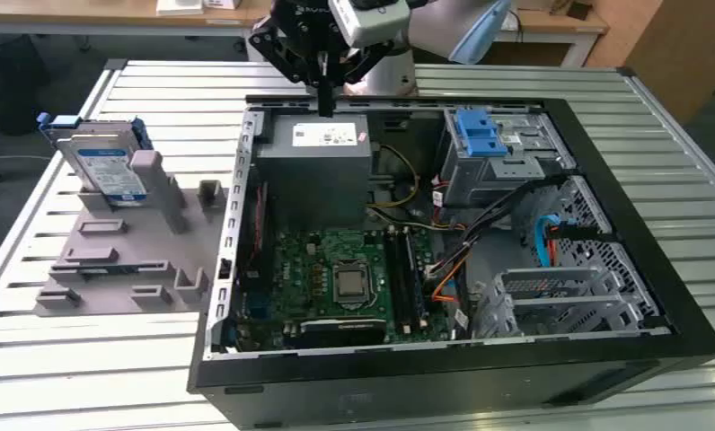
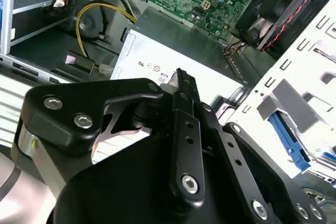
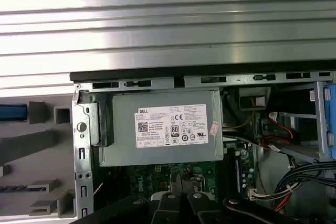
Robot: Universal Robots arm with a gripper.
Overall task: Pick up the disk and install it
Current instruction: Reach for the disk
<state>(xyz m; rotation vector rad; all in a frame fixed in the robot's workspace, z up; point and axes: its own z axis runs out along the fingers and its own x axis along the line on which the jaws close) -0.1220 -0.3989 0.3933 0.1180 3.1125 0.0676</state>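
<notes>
Disk (image 1: pixel 103 171) stands on edge in its blue carrier at the far end of a grey holder (image 1: pixel 118 260), near the slatted bench's (image 1: pixel 94 359) edge on the exterior view's left, with open air above it. The gripper (image 1: pixel 325 106) hangs well apart from it, over the open computer case's (image 1: pixel 681 314) far rim, just above the grey power supply (image 1: pixel 322 171). Its fingers are pressed together with nothing between them. The holder sits just beside the case's side wall.
</notes>
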